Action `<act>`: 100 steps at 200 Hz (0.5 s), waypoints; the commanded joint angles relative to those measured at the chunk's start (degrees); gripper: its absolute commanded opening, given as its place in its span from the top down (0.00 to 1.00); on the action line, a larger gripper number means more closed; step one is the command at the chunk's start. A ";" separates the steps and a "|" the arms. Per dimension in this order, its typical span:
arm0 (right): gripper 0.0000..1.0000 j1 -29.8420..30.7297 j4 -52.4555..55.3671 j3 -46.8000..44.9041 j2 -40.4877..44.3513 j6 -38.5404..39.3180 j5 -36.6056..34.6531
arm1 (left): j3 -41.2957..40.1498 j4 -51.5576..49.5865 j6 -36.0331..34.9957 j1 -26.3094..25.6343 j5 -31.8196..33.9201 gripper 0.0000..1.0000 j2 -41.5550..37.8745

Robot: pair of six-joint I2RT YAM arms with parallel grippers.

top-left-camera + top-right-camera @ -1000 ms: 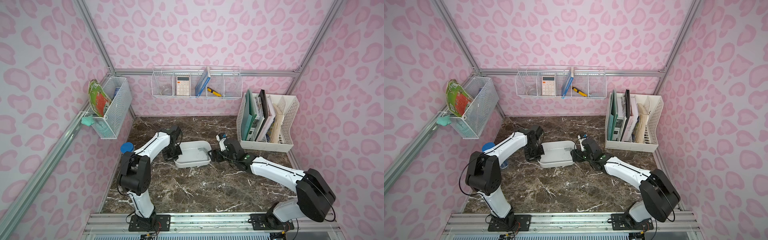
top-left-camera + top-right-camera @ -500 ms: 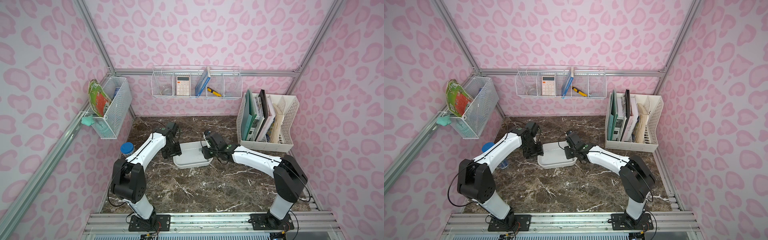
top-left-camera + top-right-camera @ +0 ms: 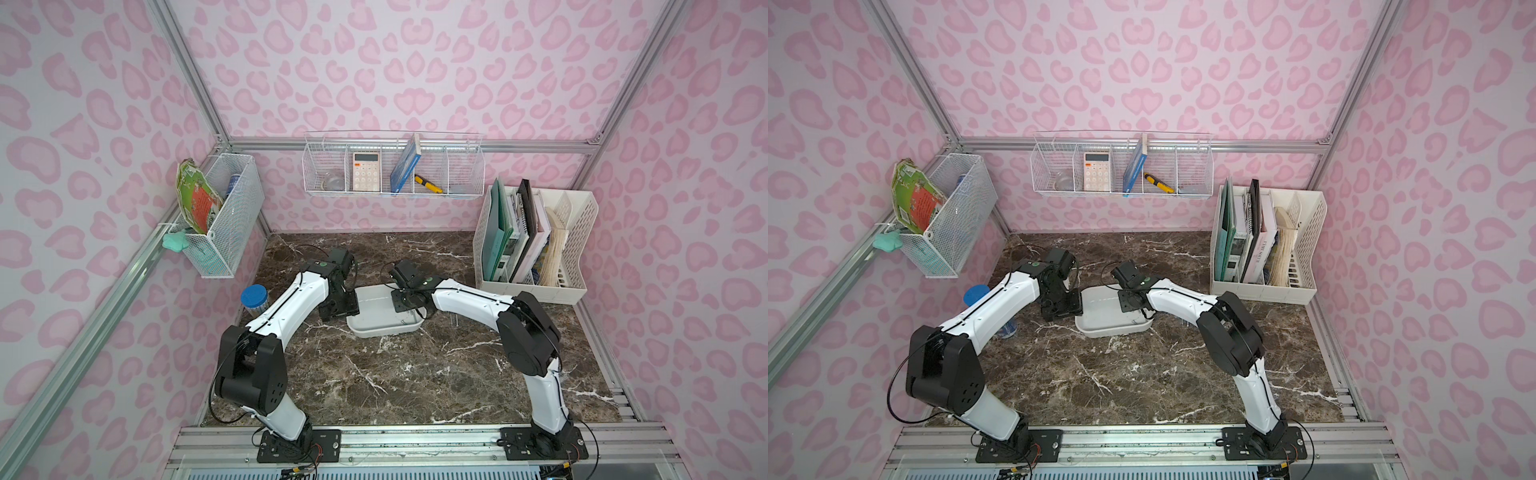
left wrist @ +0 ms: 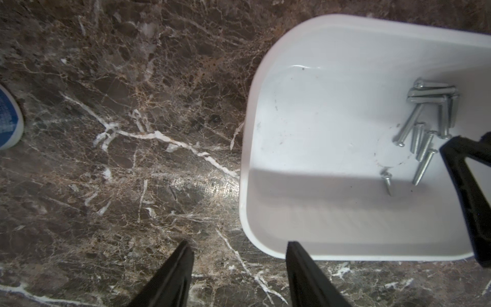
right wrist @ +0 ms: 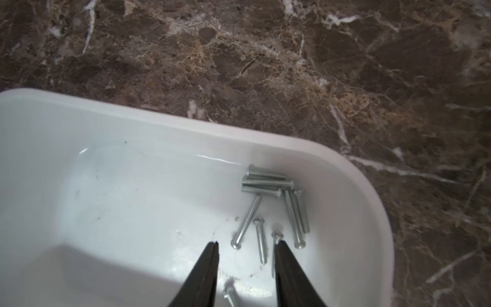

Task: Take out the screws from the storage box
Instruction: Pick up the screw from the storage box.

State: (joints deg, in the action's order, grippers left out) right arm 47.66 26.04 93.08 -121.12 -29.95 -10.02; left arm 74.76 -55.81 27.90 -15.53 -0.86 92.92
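The storage box (image 3: pixel 376 328) (image 3: pixel 1106 326), a shallow white tub, sits mid-table in both top views. Several silver screws (image 5: pixel 268 186) (image 4: pixel 427 93) lie loose in one corner of it. My right gripper (image 5: pixel 246 242) (image 3: pixel 409 303) hangs open just above the box floor. One screw (image 5: pixel 259 239) lies between its fingers, untouched, and another lies under one fingertip (image 5: pixel 280 247). My left gripper (image 4: pixel 238 243) (image 3: pixel 338 307) is open over the marble at the box's left end. One of its fingertips (image 4: pixel 292 247) is at the rim (image 4: pixel 247 159), and nothing is held.
A blue-lidded jar (image 3: pixel 254 297) (image 4: pixel 8 119) stands left of the left arm. A white file rack (image 3: pixel 575 249) with books fills the back right. Wire baskets hang on the back wall (image 3: pixel 395 166) and the left wall (image 3: pixel 224 216).
My right arm swung left from the table beside the box to over its inside, and its jaws narrowed. My left gripper went from shut to open at the box's left end.
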 commanded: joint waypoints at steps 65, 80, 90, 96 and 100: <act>0.78 -0.99 7.50 6.87 -5.92 -2.93 -3.78 | 0.61 -0.87 -1.62 0.15 -1.33 0.37 0.39; 0.80 -1.08 9.50 8.55 -7.27 -3.00 -4.58 | 0.54 -0.76 -1.67 0.15 -2.09 0.37 0.50; 0.80 -0.99 10.71 9.60 -8.08 -2.75 -5.17 | 0.57 -0.78 -1.80 0.11 -2.45 0.37 0.59; 0.80 -0.92 11.40 10.18 -8.32 -2.58 -5.54 | 0.56 -0.87 -1.86 0.11 -2.56 0.37 0.59; 0.80 -0.90 11.83 10.42 -8.57 -2.48 -5.79 | 0.63 -0.95 -1.95 0.09 -2.63 0.37 0.65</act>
State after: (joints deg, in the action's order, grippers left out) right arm 46.65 33.61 101.67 -128.66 -32.73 -13.37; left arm 75.00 -55.79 26.79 -15.49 -2.39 93.36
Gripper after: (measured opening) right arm 0.203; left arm 0.632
